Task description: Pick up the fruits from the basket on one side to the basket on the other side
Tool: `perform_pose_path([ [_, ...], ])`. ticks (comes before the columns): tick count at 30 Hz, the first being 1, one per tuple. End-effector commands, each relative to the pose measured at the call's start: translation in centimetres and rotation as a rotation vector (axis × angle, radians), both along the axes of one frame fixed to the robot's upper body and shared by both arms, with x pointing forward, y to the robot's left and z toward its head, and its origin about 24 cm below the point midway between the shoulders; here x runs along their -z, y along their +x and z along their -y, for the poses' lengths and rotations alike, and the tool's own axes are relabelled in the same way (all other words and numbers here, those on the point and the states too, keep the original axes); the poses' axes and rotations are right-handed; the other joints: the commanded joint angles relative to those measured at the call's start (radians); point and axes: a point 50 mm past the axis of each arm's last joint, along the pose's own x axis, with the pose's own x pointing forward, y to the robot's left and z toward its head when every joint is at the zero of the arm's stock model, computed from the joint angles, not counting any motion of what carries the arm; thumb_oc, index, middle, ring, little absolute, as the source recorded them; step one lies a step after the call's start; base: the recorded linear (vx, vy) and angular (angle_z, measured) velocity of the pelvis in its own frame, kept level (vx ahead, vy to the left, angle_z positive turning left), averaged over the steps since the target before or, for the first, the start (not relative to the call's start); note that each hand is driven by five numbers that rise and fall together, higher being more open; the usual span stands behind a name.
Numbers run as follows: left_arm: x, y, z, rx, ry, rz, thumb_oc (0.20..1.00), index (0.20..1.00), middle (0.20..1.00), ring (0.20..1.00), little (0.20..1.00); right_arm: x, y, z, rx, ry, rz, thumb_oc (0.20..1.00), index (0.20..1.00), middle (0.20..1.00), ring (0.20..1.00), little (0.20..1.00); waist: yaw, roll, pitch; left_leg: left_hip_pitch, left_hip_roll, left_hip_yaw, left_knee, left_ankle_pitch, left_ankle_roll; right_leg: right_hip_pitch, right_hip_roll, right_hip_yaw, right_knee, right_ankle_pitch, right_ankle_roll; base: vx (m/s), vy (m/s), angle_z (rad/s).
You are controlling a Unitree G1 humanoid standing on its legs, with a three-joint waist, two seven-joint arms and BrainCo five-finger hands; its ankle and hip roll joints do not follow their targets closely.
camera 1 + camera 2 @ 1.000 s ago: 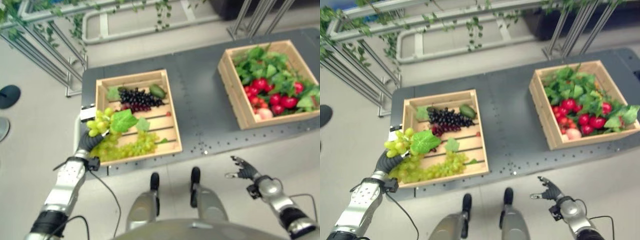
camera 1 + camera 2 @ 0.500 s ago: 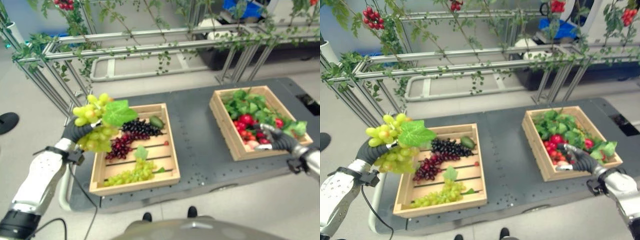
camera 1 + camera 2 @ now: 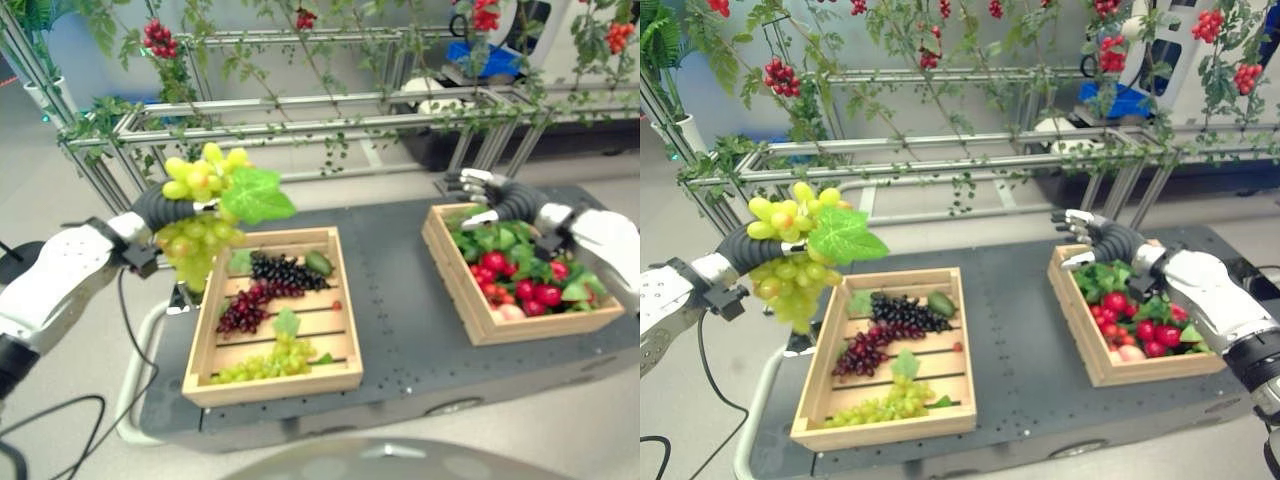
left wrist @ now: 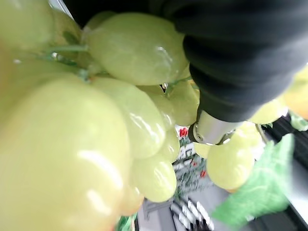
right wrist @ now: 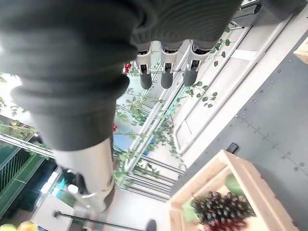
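Note:
My left hand [image 3: 168,208] is shut on a bunch of green grapes [image 3: 199,226] with a green leaf, raised above and to the left of the left wooden basket [image 3: 274,364]. Up close, the grapes [image 4: 91,130] crowd against the hand's dark cover. That basket holds dark grapes [image 3: 283,270], red grapes [image 3: 240,306], another green bunch [image 3: 262,362] and an avocado [image 3: 318,263]. The right wooden basket [image 3: 478,313] holds red fruit and leaves [image 3: 528,283]. My right hand [image 3: 490,197] hovers open over that basket's far left corner, its fingers [image 5: 163,73] straight and holding nothing.
Both baskets rest on a dark grey low table [image 3: 400,300]. Behind it stands a metal rail frame [image 3: 330,110] with hanging vines and red berry clusters [image 3: 158,36]. Bare table lies between the baskets.
The camera has tilted up. My left hand has lifted the green grapes higher, clear of the left basket. My right hand has risen from beside the right basket to over its far left corner.

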Motion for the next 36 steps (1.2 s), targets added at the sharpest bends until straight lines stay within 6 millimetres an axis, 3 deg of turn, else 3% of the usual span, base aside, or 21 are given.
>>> perform_pose_path([
  [1,-4.4,0.8,0.7,0.036,-0.057,0.150,0.200,0.200,0.200,0.200,0.200,-1.7,1.2,-2.0,-0.056,0.046,0.058,1.000,1.000,1.000,1.000,1.000,0.019,-0.044,-0.063,-0.034,-0.032,0.035,0.035,-0.033,0.003,-0.014,-0.038,-0.003,0.066,-0.019,0.085,0.00,0.000,0.00],
  [2,-4.6,1.5,1.9,0.082,-0.049,0.132,0.200,0.200,0.200,0.200,0.200,-1.8,1.8,-3.7,-0.109,0.031,0.043,1.000,1.000,1.000,1.000,1.000,0.020,-0.046,-0.068,-0.030,-0.031,0.035,0.033,-0.034,0.002,-0.009,-0.037,-0.004,0.065,-0.021,0.086,0.00,0.000,0.00],
  [7,-5.1,3.2,4.6,0.167,-0.014,0.129,0.200,0.200,0.200,0.200,0.200,-1.4,2.7,-8.0,-0.235,0.032,0.012,1.000,1.000,1.000,1.000,1.000,0.019,-0.047,-0.080,-0.022,-0.030,0.035,0.032,-0.035,0.001,-0.004,-0.038,-0.003,0.070,-0.024,0.085,0.00,0.000,0.00],
  [9,-5.3,3.4,5.0,0.179,-0.010,0.137,0.200,0.200,0.200,0.200,0.200,-1.5,2.6,-8.4,-0.249,0.035,0.012,1.000,1.000,1.000,1.000,1.000,0.018,-0.047,-0.082,-0.021,-0.030,0.034,0.031,-0.035,0.001,-0.003,-0.037,-0.003,0.070,-0.024,0.085,0.00,0.000,0.00],
  [10,-5.2,3.9,6.1,0.215,-0.010,0.132,0.200,0.200,0.200,0.200,0.200,-1.5,2.4,-10.0,-0.306,0.082,-0.003,1.000,1.000,1.000,1.000,1.000,0.015,-0.046,-0.087,-0.020,-0.028,0.033,0.029,-0.034,0.001,0.000,-0.037,-0.004,0.070,-0.026,0.085,0.00,0.000,0.00],
  [15,-4.9,4.3,8.4,0.301,0.003,0.111,0.200,0.200,0.200,0.200,0.200,-1.0,2.2,-11.5,-0.346,0.144,-0.027,1.000,1.000,1.000,1.000,1.000,0.008,-0.046,-0.094,-0.016,-0.029,0.033,0.025,-0.035,0.003,0.002,-0.037,-0.003,0.070,-0.027,0.085,0.00,0.000,0.00],
  [24,-4.6,3.7,12.8,0.476,-0.004,0.077,0.200,0.200,0.200,0.200,0.200,-0.4,0.6,-15.4,-0.549,0.046,-0.055,1.000,1.000,1.000,1.000,1.000,-0.001,-0.044,-0.100,-0.003,-0.027,0.037,0.024,-0.042,0.004,0.006,-0.035,0.004,0.074,-0.032,0.084,0.00,0.000,0.00],
  [36,-3.8,3.2,14.8,0.554,-0.008,0.056,0.200,0.200,0.200,0.200,0.200,0.6,-1.1,-18.4,-0.695,0.054,-0.113,1.000,1.000,1.000,1.000,1.000,-0.005,-0.041,-0.110,0.011,-0.021,0.044,0.023,-0.049,0.005,0.019,-0.032,0.018,0.066,-0.037,0.081,0.00,0.000,-0.01],
])
